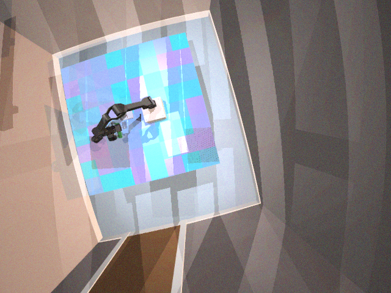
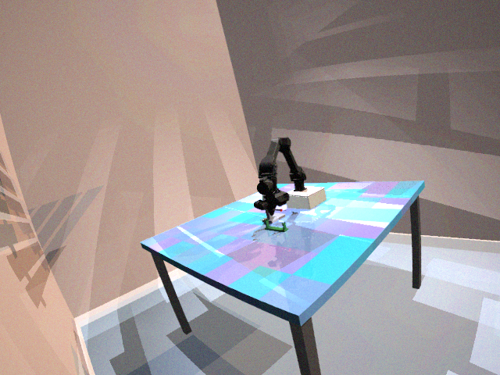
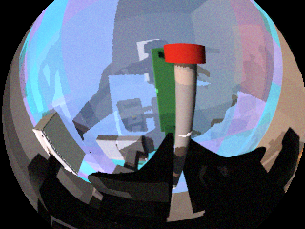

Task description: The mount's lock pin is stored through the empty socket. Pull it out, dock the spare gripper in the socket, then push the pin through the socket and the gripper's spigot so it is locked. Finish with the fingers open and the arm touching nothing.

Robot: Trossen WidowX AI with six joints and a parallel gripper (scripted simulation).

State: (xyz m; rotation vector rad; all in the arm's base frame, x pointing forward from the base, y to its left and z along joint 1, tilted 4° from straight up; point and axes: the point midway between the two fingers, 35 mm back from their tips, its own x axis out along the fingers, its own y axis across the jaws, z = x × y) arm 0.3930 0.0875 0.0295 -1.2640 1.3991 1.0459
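Slippage was your main risk: your black parallel-jaw gripper (image 3: 177,168) pinched only the tail of the grey red-capped lock pin (image 3: 185,98), pulled free of the green mount (image 3: 164,92).

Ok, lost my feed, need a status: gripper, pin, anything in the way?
Gripper shut on lock pin, red head away from fingers. Green mount right behind pin. Spare gripper near it.
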